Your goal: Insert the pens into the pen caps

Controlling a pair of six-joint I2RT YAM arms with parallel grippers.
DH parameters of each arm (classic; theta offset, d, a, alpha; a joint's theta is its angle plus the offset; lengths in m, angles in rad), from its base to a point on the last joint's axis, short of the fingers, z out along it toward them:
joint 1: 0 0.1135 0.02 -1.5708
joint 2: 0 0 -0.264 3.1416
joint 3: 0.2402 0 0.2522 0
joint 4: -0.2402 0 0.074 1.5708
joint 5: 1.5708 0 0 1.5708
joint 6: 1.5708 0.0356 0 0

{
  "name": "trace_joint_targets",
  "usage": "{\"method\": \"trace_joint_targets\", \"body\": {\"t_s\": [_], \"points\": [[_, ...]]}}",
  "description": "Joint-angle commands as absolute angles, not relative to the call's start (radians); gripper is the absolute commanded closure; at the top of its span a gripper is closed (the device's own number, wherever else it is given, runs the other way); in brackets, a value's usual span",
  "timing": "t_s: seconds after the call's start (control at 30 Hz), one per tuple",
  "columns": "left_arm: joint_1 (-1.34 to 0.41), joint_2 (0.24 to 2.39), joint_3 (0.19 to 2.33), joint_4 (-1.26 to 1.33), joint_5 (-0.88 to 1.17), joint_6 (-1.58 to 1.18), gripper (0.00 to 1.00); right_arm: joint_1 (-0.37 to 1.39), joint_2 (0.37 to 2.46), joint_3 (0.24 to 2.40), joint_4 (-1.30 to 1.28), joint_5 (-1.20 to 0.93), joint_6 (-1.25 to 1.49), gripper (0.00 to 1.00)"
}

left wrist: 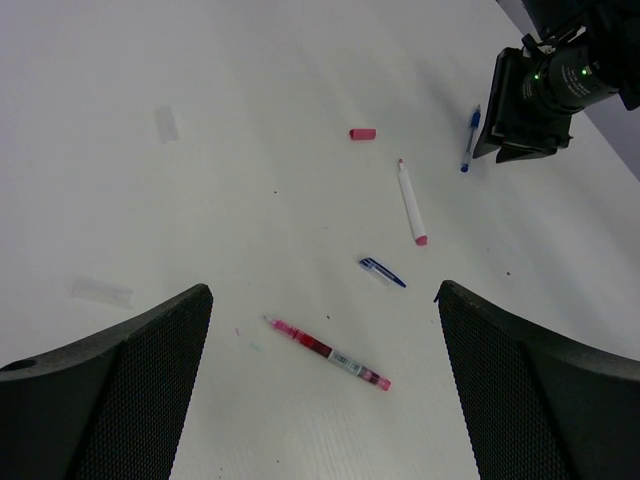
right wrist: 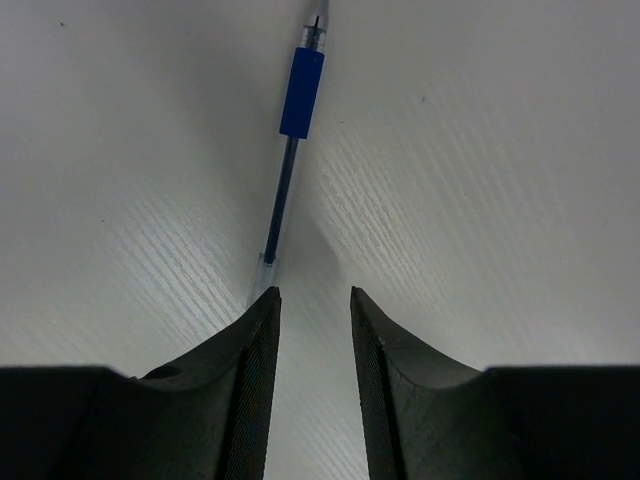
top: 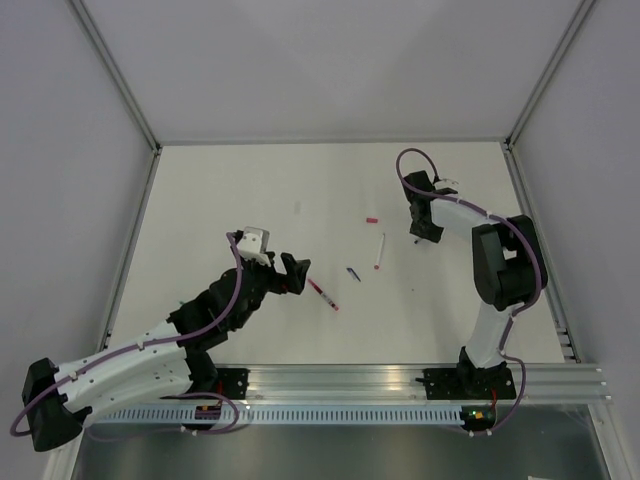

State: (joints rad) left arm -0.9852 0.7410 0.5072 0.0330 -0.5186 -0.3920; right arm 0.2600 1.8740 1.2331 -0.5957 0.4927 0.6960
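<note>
Step now: the right gripper [right wrist: 314,310] is low over the blue pen [right wrist: 288,180], about to pick it up, I think.
Right jaws: a little open, holding nothing; the pen's near end sits just by the left jaw tip.
Left gripper [left wrist: 320,310]: jaws wide open and empty, up above the red pen [left wrist: 328,353].
Other things: a white pen [left wrist: 411,203], a red cap [left wrist: 362,134] and a blue cap [left wrist: 383,272] lie apart on the table [left wrist: 250,100].
Next move: the right jaws must slide over so the pen is between them, then close.
Hard to see: the top view hides the blue pen behind the right arm.
Room: lots of bare table around; the back wall is well apart from the pens.
</note>
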Motion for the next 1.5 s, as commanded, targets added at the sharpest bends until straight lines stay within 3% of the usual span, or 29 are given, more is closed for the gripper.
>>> {"method": "trace_joint_targets", "body": {"t_s": [0.0,0.43,0.77,1.17,1.47], "points": [[-0.988,0.744,0.499,0.064,-0.52,-0.385,0.01,0.261,1.894,1.276,-0.545,0.456,0.698,0.59],[-0.988,0.782,0.5,0.075,-0.509,-0.396,0.01,0.255,1.957,1.269,-0.555,0.477,0.706,0.57],[-0.988,0.779,0.502,0.072,-0.506,-0.396,0.01,0.253,1.947,1.285,-0.591,0.488,0.704,0.63],[-0.988,0.795,0.508,0.072,-0.503,-0.39,0.01,0.253,1.798,1.259,-0.523,0.491,0.801,0.53],[-0.989,0.795,0.509,0.072,-0.503,-0.385,0.01,0.249,1.891,1.364,-0.563,0.462,0.819,0.52]]}}
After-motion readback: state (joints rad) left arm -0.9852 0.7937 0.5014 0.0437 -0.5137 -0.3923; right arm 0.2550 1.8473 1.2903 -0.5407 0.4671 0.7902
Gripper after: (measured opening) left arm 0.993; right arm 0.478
